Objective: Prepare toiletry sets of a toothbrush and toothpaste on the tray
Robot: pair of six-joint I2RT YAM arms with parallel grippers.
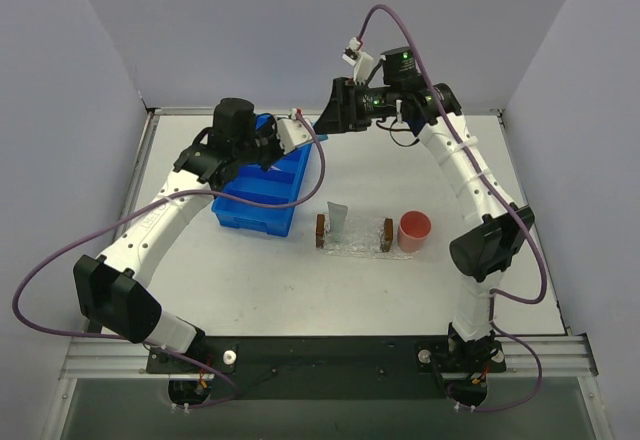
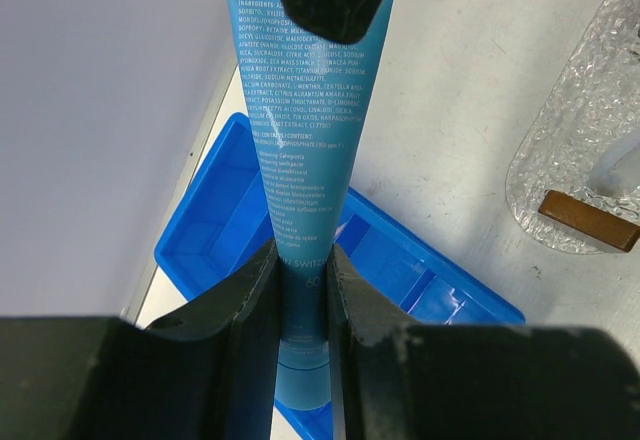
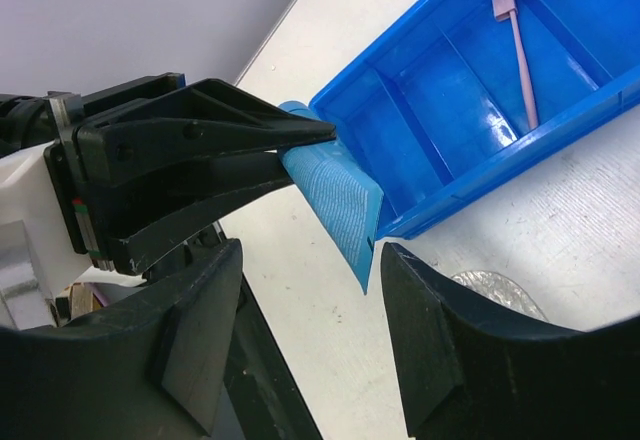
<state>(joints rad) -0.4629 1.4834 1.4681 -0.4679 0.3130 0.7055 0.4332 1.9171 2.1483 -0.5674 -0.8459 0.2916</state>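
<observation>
- Tube (image 2: 305, 160): cap end sticking out past the left claw's fingers, far end in view between the right claw's open fingers.
- Tray (image 2: 590, 110): right of the left claw, cut by the edge.
- Toothbrush (image 3: 520, 55): beyond the right claw, handle end behind the bin (image 3: 440, 200) wall.

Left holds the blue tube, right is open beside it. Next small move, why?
Probably close the right gripper on the toothpaste tube's crimped free end: that end appears to sit between its open fingers, while the left gripper clamps the cap end, so a handover looks set up.
</observation>
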